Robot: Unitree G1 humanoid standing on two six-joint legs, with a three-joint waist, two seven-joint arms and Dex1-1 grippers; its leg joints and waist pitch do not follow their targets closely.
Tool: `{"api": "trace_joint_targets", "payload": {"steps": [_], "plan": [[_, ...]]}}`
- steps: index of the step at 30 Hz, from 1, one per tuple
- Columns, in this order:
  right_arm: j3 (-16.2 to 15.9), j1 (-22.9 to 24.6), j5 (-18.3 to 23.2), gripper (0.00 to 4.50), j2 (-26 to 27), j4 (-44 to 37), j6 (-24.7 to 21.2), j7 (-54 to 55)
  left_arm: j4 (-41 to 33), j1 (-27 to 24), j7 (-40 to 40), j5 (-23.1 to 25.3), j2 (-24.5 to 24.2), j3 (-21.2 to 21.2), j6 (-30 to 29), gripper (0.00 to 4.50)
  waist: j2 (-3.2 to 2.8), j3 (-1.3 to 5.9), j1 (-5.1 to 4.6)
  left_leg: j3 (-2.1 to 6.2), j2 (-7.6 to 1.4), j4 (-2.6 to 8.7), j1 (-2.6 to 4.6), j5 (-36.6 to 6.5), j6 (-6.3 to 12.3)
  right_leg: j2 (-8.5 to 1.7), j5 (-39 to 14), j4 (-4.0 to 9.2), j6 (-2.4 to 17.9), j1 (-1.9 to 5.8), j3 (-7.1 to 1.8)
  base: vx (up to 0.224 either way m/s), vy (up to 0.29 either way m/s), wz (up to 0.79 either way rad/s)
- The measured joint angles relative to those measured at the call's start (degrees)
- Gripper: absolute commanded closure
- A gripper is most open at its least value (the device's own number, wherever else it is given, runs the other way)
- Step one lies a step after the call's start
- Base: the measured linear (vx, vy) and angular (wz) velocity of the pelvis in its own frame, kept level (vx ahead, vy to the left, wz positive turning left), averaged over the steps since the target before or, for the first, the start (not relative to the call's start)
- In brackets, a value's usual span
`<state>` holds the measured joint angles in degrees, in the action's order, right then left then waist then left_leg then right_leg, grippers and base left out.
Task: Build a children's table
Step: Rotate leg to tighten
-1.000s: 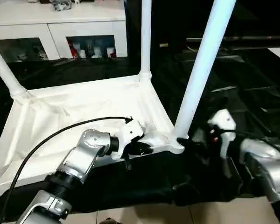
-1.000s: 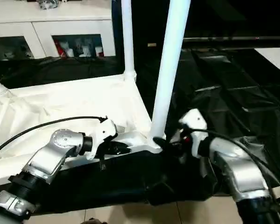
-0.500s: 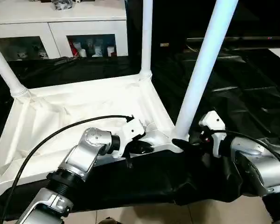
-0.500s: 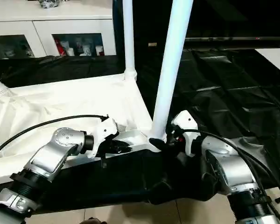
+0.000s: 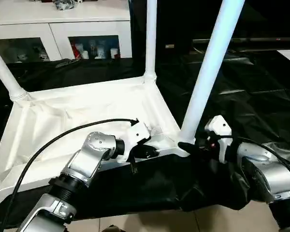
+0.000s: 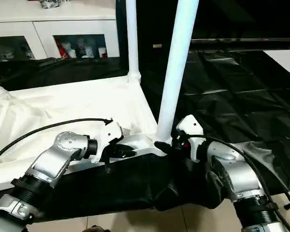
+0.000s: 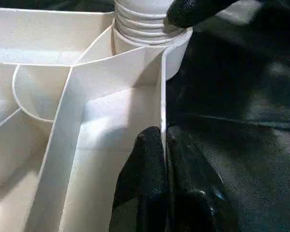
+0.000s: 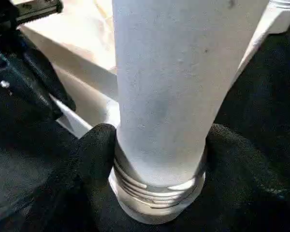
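The children's table lies upside down on black cloth, its white ribbed top (image 5: 87, 111) facing up. Three white legs stand in corner sockets: the near right leg (image 5: 208, 72), a back leg (image 5: 151, 38) and a far left leg (image 5: 5, 72). My left gripper (image 5: 147, 153) is shut on the top's front rim (image 7: 162, 96), one finger on each side of the thin wall. My right gripper (image 5: 188, 146) is around the base of the near right leg (image 8: 159, 72), just above its threads, and both black fingers (image 8: 94, 150) touch it.
A white cabinet (image 5: 63, 19) with glass-fronted shelves stands behind the table. Crumpled black cloth (image 5: 241, 87) covers the ground to the right and under the table. Pale tiled floor (image 5: 150, 222) shows at the near edge. A black cable (image 5: 63, 137) arcs over my left forearm.
My right gripper has moved in toward the near right leg's base and its fingers have narrowed onto it. The left gripper stays shut on the rim.
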<state>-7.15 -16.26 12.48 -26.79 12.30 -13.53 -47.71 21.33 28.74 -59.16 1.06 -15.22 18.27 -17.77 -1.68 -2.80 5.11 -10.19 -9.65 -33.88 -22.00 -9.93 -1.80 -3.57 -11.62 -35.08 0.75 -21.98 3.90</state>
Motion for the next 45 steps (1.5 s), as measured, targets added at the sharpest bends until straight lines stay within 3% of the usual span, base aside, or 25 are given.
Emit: {"api": "trace_joint_targets", "payload": {"steps": [6, 13, 17, 20, 23, 30, 35, 41, 45], "plan": [[3.60, -2.91, -2.06, 1.87, 9.23, 6.00, 0.71, 15.46, 6.69, 3.85, 9.92, 1.08, 5.62, -2.13, -1.10, 4.50, 0.04, -0.02, -0.20, -0.02, 0.01, -0.01, 0.01, 0.00, -0.01, 0.00, 0.05, 0.03, -0.03, -0.04, -0.04, 0.000, 0.000, 0.00], [7.67, -10.95, -6.35, 1.87, 21.21, 16.87, 3.04, 41.66, 18.65, 11.36, 25.96, 2.46, 15.71, -4.18, -1.06, 4.50, 0.00, 0.00, 0.02, -0.07, 0.10, 0.02, -0.06, 0.00, -0.01, -0.05, 0.15, 0.12, 0.05, -0.05, -0.11, 0.000, 0.000, 0.00], [8.61, -12.42, -6.56, 1.87, 22.19, 19.27, 4.61, 42.55, 20.48, 12.41, 27.15, 3.10, 16.53, -4.34, 0.22, 4.50, -0.02, 0.01, 0.26, -0.07, 0.10, 0.13, -0.12, 0.03, 0.09, -0.05, 0.09, 0.17, -0.01, -0.06, -0.09, 0.000, 0.000, 0.00], [9.38, -12.60, -5.99, 1.17, 22.32, 19.79, 5.39, 40.84, 21.33, 12.60, 27.03, 3.72, 16.20, -4.00, 1.84, 4.50, -0.03, 0.01, 0.16, -0.06, 0.09, 0.14, -0.09, 0.02, 0.06, -0.05, 0.10, 0.14, 0.00, -0.07, -0.07, 0.000, 0.000, 0.00], [8.88, -11.78, -5.48, 1.09, 22.36, 19.11, 6.26, 37.55, 21.39, 12.39, 26.47, 3.84, 14.83, -3.93, 2.95, 4.50, 0.01, -0.02, -0.26, -0.06, 0.04, 0.17, -0.04, 0.00, 0.01, -0.04, 0.14, 0.11, -0.02, -0.08, -0.05, 0.000, 0.000, 0.00], [6.19, -10.74, -5.33, 0.40, 18.18, 14.23, 4.15, 30.08, 19.77, 11.34, 22.65, 3.67, 12.30, -3.73, 4.22, 4.50, 0.13, -0.10, -0.17, -0.06, 0.00, 0.38, -0.05, 0.01, -0.01, 0.02, 0.19, 0.08, 0.00, -0.24, -0.02, 0.000, 0.000, 0.00], [3.59, -7.28, -4.66, 0.09, 7.94, 4.36, -2.89, 17.99, 16.69, 9.24, 14.51, 2.98, 7.48, -3.03, 6.81, 4.50, 0.13, -0.10, 0.45, -0.07, -0.02, 0.30, -0.20, 0.16, 0.22, 0.03, 0.08, 0.10, -0.02, -0.28, -0.02, 0.000, 0.000, 0.00], [0.51, -2.22, -1.67, 0.09, -3.40, -6.14, -9.53, 4.69, 8.98, 4.64, 0.77, -0.37, 0.22, -0.86, 7.92, 4.50, 0.17, -0.12, 1.33, -0.14, -0.06, 0.32, -0.26, 0.15, 0.23, 0.02, 0.03, 0.14, -0.01, -0.34, -0.03, 0.000, 0.000, 0.00], [-0.01, -1.75, -0.27, 0.09, -4.44, -9.00, -11.41, 0.99, 5.66, 3.16, -4.84, -1.41, -2.22, 0.03, 7.49, 4.50, 0.26, -0.18, 1.42, -0.21, -0.10, 0.23, -0.25, 0.02, -0.01, 0.02, 0.03, 0.08, -0.01, -0.34, -0.03, 0.000, 0.000, 0.00]]}}
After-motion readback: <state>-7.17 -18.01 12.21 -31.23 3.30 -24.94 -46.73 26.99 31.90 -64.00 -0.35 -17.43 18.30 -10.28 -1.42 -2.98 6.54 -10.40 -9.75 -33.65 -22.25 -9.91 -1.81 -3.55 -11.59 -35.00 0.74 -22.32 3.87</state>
